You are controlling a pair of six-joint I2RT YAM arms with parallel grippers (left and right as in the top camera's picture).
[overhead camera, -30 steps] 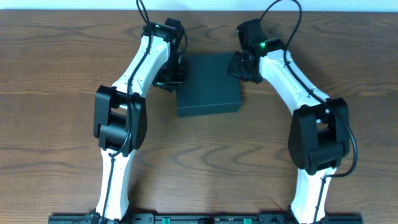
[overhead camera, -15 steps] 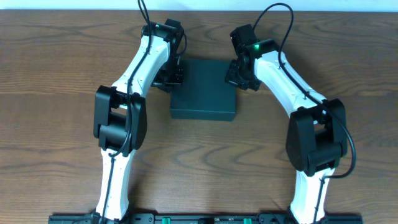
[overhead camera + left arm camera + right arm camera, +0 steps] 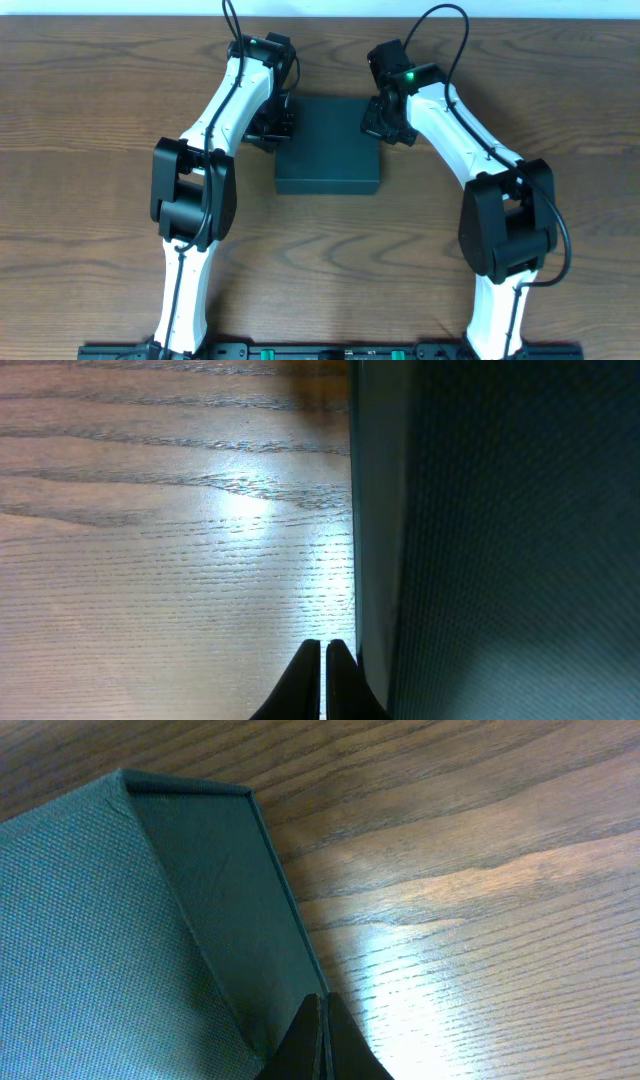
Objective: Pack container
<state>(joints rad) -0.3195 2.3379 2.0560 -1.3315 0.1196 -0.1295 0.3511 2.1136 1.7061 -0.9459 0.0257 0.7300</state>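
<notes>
The container [image 3: 328, 157] is sitting flat on the tabletop [image 3: 90, 110], toward the far edge and about midway between the left and right edges. Its lid is lying shut, so the overhead view is showing only its dark teal top face and its near wall. Nothing is resting on it.

I am holding my left tool [image 3: 322, 652] closed, with the two fingertips pressed together and nothing between them. In the left wrist view the tips are pointing along the container's left wall, just beside its bottom edge where it is meeting the wood. I cannot tell whether they are touching the wall.

I am holding my right tool [image 3: 322, 1005] closed as well, fingertips together and gripping nothing. In the right wrist view the tips are sitting at the foot of the container's right wall, at the line where the wall is meeting the tabletop. Contact is looking likely there, but I cannot confirm it.

From overhead, my two arms are flanking the container's far half, one on each side.
</notes>
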